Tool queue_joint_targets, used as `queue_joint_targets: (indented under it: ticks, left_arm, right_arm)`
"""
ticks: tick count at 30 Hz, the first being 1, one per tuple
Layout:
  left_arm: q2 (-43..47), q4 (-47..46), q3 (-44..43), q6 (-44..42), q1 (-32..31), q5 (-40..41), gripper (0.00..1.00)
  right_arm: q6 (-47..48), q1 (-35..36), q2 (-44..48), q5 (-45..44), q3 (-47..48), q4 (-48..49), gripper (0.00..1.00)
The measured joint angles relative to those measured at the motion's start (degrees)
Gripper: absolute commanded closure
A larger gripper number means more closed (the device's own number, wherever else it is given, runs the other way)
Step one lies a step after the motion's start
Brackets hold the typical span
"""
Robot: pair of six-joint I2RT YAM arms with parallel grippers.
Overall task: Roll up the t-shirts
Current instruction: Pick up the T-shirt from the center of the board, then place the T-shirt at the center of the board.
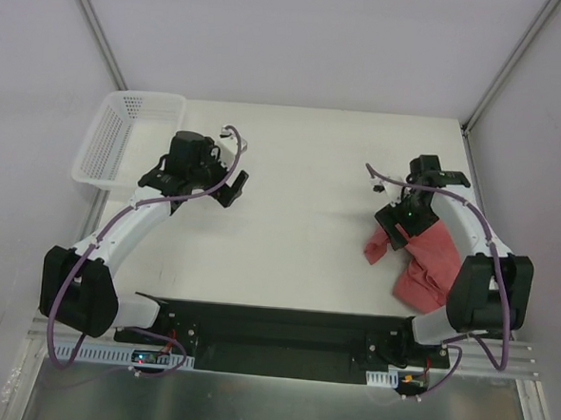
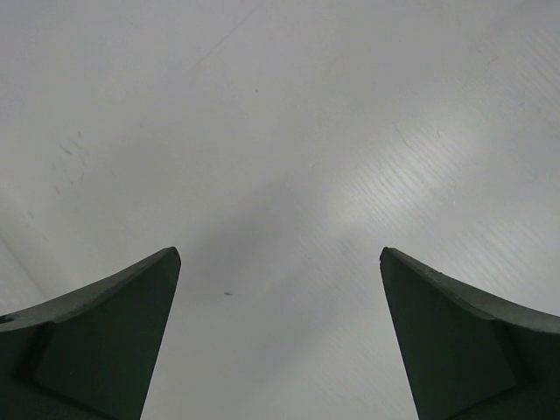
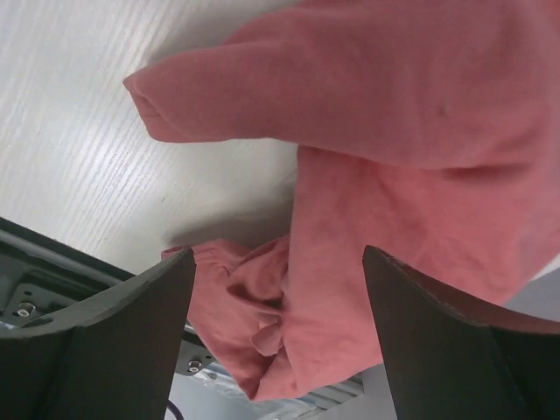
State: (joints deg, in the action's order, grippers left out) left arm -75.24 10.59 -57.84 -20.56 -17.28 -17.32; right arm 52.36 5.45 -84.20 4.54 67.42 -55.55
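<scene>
The salmon-red t-shirt (image 1: 427, 267) lies in a crumpled heap at the near right corner of the tabletop (image 1: 298, 230). One sleeve (image 3: 201, 96) is thrown out toward the middle, and a bunched fold spills over the near edge onto the black rail (image 1: 274, 319). It is nowhere near flat, so my guess is that it needs spreading before any rolling can begin.

The right gripper (image 3: 278, 254) hangs just above the heap with its jaws apart. Cloth shows between them but none is pinched, so it looks lined up to take hold of a fold and drag the shirt inward.

The left gripper (image 2: 280, 258) is spread wide over bare tabletop, left of centre, holding nothing. It looks to be waiting there for the shirt to be brought across. The white perforated basket (image 1: 103, 147) sits at the far left corner, well apart from the shirt.
</scene>
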Motion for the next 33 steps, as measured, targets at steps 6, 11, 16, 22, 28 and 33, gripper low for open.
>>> queue_joint_targets:
  ticks: [6, 11, 16, 22, 28, 33]
  left_arm:
    - [1.29, 2.82, 2.51, -1.03, 0.0, 0.04, 0.01]
    - [3.48, 2.84, 2.58, 1.22, 0.0, -0.72, 0.01]
    - [7.93, 2.8, 4.39, 1.86, 0.0, -1.7, 0.01]
    - [12.63, 2.82, 5.2, 4.72, 0.0, -1.88, 0.01]
    - [16.68, 2.73, 5.33, 7.96, 0.0, -1.7, 0.01]
    - [17.07, 2.62, 5.31, 9.64, 0.11, -1.49, 0.01]
  right_arm:
    - [1.36, 0.79, -7.32, -2.62, -0.92, 3.34, 0.35]
    - [4.9, 2.32, -14.71, -8.76, -0.9, 7.21, 0.81]
    - [6.99, 3.72, -16.5, -12.55, 2.4, 3.82, 0.99]
    - [4.85, 10.97, -16.37, -11.5, 31.45, -8.44, 0.99]
    - [-4.15, 21.46, -14.14, -2.27, 64.35, -12.66, 0.99]
    - [-14.58, 10.49, -2.25, 3.98, 59.12, -12.22, 0.99]
